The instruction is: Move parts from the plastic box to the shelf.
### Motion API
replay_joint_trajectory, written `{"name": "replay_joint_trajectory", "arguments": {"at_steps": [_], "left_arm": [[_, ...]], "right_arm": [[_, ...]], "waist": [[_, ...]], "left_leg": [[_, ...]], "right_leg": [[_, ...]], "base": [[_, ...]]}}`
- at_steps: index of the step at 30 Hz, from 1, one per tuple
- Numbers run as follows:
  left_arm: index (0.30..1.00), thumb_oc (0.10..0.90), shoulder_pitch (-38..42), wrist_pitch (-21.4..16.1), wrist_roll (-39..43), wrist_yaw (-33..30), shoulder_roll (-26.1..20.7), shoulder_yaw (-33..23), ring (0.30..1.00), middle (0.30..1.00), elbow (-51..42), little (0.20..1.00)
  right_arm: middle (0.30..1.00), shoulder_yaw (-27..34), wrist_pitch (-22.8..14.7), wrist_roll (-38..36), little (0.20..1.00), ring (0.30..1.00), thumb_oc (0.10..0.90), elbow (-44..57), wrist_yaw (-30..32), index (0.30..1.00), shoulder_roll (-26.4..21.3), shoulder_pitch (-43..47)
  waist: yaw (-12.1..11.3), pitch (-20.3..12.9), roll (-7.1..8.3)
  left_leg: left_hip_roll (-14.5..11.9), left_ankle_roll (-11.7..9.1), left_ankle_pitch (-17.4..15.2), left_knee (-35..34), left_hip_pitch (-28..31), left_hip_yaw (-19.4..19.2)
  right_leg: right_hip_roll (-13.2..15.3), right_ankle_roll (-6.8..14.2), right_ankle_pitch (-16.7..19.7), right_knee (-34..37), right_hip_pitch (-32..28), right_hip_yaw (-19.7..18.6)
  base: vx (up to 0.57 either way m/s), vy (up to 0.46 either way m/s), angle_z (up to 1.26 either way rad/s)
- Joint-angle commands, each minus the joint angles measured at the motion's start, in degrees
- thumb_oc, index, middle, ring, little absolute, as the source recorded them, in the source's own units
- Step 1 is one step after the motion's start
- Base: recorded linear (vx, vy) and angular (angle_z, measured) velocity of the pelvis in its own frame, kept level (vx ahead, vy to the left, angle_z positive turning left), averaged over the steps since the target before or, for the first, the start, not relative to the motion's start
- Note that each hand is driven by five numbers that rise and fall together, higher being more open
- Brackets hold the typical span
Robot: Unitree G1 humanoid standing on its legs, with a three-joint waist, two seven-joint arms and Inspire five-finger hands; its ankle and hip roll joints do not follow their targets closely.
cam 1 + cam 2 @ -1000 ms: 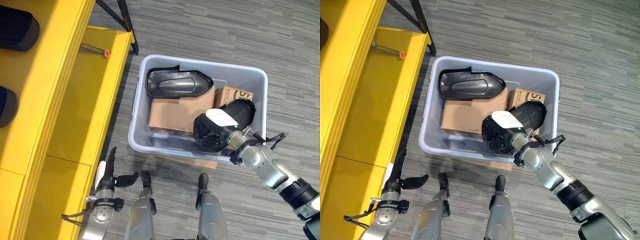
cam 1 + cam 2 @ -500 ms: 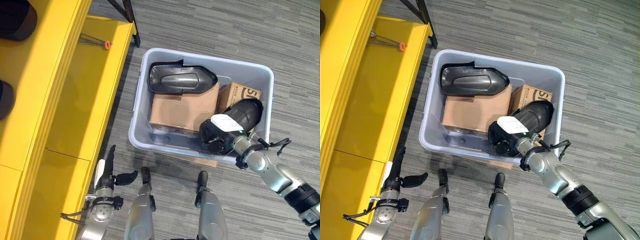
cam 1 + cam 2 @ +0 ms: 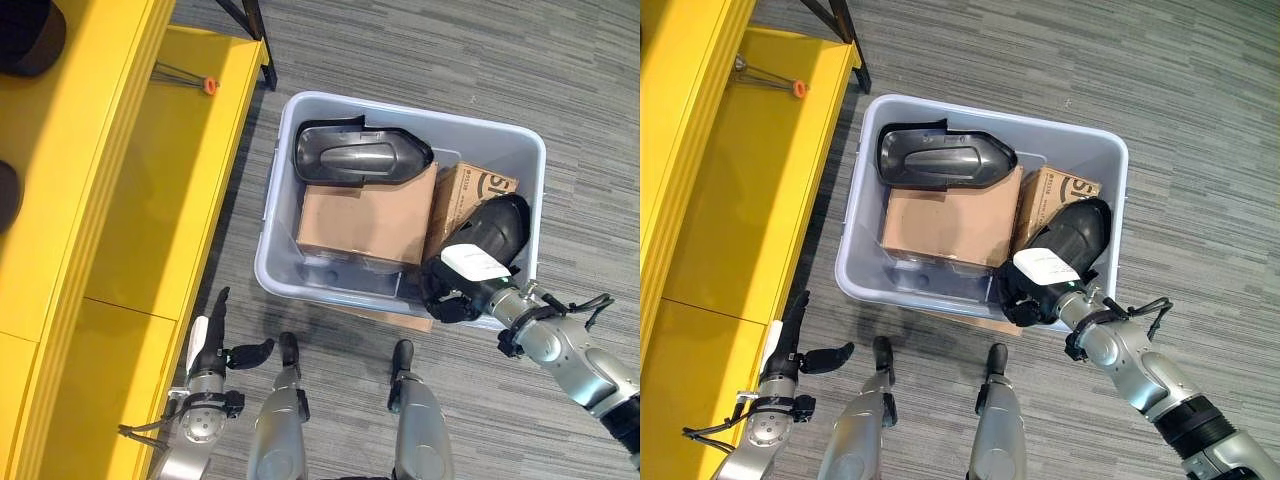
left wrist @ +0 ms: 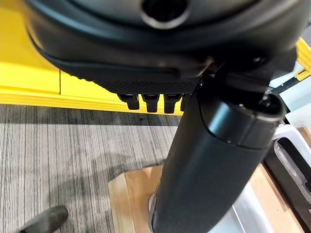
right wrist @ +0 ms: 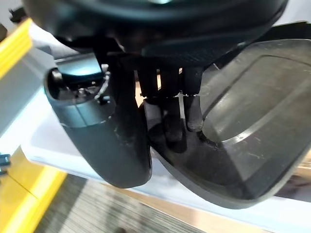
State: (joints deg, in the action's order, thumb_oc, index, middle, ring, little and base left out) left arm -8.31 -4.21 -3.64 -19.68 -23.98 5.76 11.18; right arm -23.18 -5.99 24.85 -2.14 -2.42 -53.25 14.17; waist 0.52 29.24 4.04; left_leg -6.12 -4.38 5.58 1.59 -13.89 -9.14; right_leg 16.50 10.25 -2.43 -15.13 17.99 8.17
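now, field lines from the stereo pair and both wrist views:

right hand: right hand [image 3: 1032, 297] is curled round the near end of a black part [image 3: 1068, 240]; the right wrist view shows fingers [image 5: 167, 104] hooked inside its hollow shell while the thumb stands out on the outside.

change: compared with a second ago, the held part has shifted only slightly at the right side of the plastic box [image 3: 395, 118], toward its right wall and near corner. it now leans up over the rim next to the hand. i judge it to be partly raised, not yet clear of the box.

part position: far end of the held part lies beside the small printed carton [image 3: 468, 192], just beyond the hand; whether they touch i cannot tell.

other contents: a second black moulded part [image 3: 360, 160] sits on the brown cardboard box [image 3: 365, 222], well to the hand's left and farther off, same place as before.

left hand: left hand [image 3: 213, 343] hangs low by the yellow shelf [image 3: 150, 190], fingers straight, holding nothing, unchanged from a second ago.

meaning for task: judged as the lift-out step under way; the carry across to the shelf on the left side of the box is all to come.

risk: the grip is on one end only, so the long part may tip or catch the rim.
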Motion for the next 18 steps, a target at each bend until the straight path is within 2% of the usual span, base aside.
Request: {"name": "replay_joint_trajectory", "arguments": {"at_steps": [1, 6, 10, 18], "left_arm": [[1.0, 0.9, -3.2, -4.7, -2.4, -1.8, -3.2, -4.2, 1.0, 1.0, -4.9, 1.0], [1.0, 0.9, -2.4, -5.1, -2.2, -2.1, -3.4, -3.6, 1.0, 1.0, -4.6, 1.0], [1.0, 0.9, -1.6, -5.5, -1.8, -2.1, -3.3, -2.7, 1.0, 1.0, -4.1, 1.0], [1.0, 0.9, -1.0, -5.6, -1.0, -1.8, -3.0, -2.2, 1.0, 1.0, -3.9, 1.0]], "right_arm": [[0.3, 4.4, 0.5, 2.8, 0.3, 0.3, 0.4, -0.8, 5.3, 0.3, -4.6, 4.0], [0.3, 3.4, 2.2, 5.4, 0.3, 0.3, 0.4, -7.3, 8.8, 0.3, -4.1, 7.7], [0.3, 1.4, 3.4, 5.7, 0.3, 0.3, 0.4, -11.5, 12.0, 0.3, -2.9, 14.3], [0.3, 0.3, 4.3, 5.9, 0.3, 0.3, 0.4, -12.8, 13.3, 0.3, -2.5, 18.8]], "waist": [[0.2, -1.5, 1.89], [0.1, -1.6, 1.67], [-0.1, -1.6, 1.21], [-0.3, -1.5, 0.85]], "left_leg": [[-2.7, 0.6, -2.0, -2.2, 4.3, 1.1], [-2.8, 0.6, -2.2, -2.1, 4.4, 0.8], [-2.7, 0.6, -2.1, -2.1, 4.3, 0.7], [-2.6, 0.6, -2.1, -2.2, 4.2, 0.7]], "right_leg": [[-2.1, -1.2, 4.4, -0.9, 3.7, 3.1], [-2.2, -1.1, 4.6, -0.9, 4.1, 2.6], [-2.3, -1.1, 4.7, -0.8, 4.3, 2.3], [-2.0, -1.1, 4.9, -0.9, 4.4, 2.6]], "base": [[0.0, 0.0, 0.0], [0.0, 0.0, -0.01], [0.0, 0.003, -0.03], [0.0, 0.0, 0.0]]}}
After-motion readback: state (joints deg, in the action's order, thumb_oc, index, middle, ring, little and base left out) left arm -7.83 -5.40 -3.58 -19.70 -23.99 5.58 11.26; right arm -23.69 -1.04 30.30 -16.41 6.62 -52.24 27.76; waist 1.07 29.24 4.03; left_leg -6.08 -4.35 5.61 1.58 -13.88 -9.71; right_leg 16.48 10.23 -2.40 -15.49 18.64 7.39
